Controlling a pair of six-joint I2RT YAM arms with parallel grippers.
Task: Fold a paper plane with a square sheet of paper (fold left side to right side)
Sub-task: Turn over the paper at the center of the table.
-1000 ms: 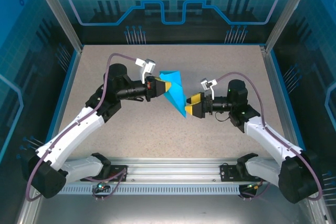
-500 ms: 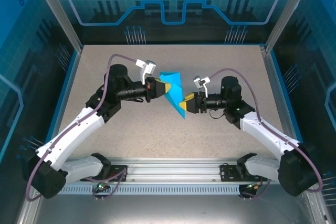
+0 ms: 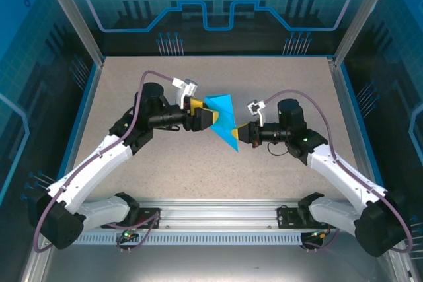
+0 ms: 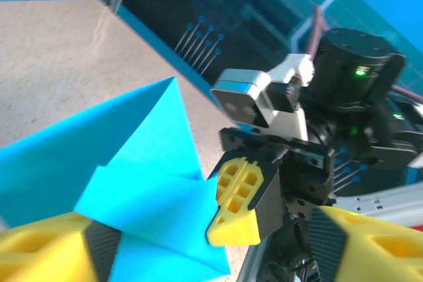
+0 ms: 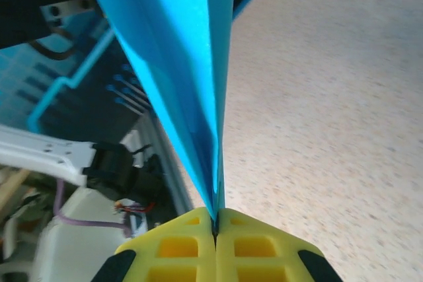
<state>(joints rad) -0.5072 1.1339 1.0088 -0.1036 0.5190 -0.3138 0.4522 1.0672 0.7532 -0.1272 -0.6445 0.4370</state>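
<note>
The right tool (image 3: 242, 133) pinches the blue paper (image 3: 221, 113) by its tip, holding it up, so the left tool (image 3: 205, 114) nearby can gape apart.

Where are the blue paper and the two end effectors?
paper (image 3: 222, 115), top view, middle of the folded sheet
left end effector (image 3: 207, 113), top view, between its open fingertips
right end effector (image 5: 215, 219), right wrist view, where its shut fingertips meet

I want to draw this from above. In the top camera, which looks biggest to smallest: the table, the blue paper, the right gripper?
Largest to smallest:
1. table
2. blue paper
3. right gripper, shut on the paper's lower tip, looks clearly smaller than the paper.
</note>
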